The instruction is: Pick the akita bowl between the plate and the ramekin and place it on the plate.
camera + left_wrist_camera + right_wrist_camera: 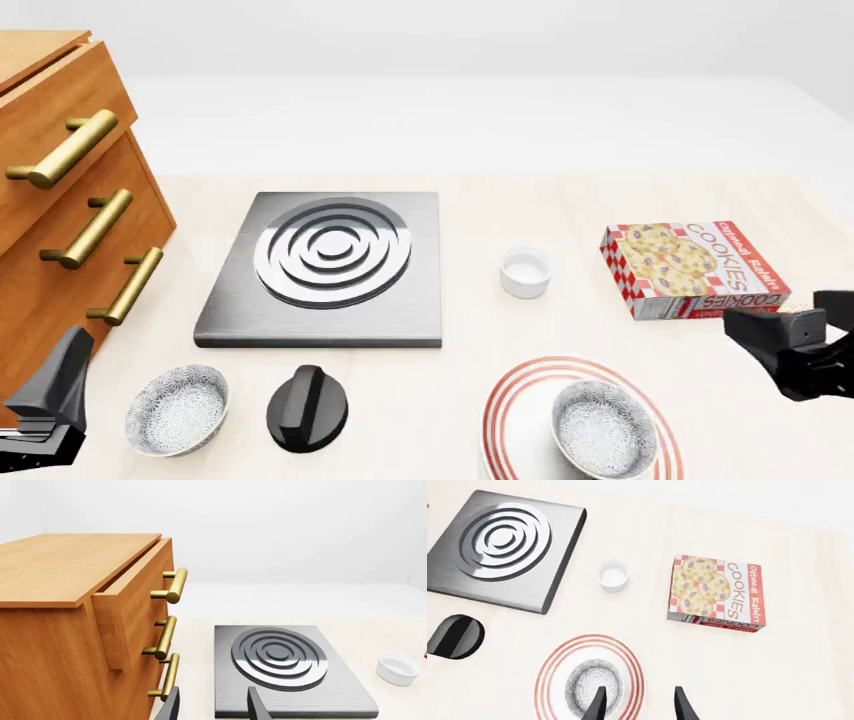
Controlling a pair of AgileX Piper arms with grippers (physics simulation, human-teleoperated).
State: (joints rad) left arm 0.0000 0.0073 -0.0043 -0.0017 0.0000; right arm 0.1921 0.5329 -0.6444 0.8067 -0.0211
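Observation:
The akita bowl (603, 428), speckled grey with a whitish inside, sits upright on the plate (514, 400), a wide white plate with red rings at the front right. In the right wrist view the bowl (594, 682) lies on the plate (554, 665) just beyond my right gripper (639, 705), which is open, above and apart from it. The ramekin (526, 271) stands behind the plate, and nothing lies between them. My left gripper (212, 707) is open and empty near the drawers at the front left. From the front, my right gripper (767, 340) hangs right of the plate.
A second speckled bowl (178, 410) sits at the front left beside a black knob (307, 405). A grey burner slab (327, 265) lies mid-table. A cookie box (694, 268) lies at the right. A wooden drawer cabinet (67, 200) with brass handles stands at the left, top drawer ajar.

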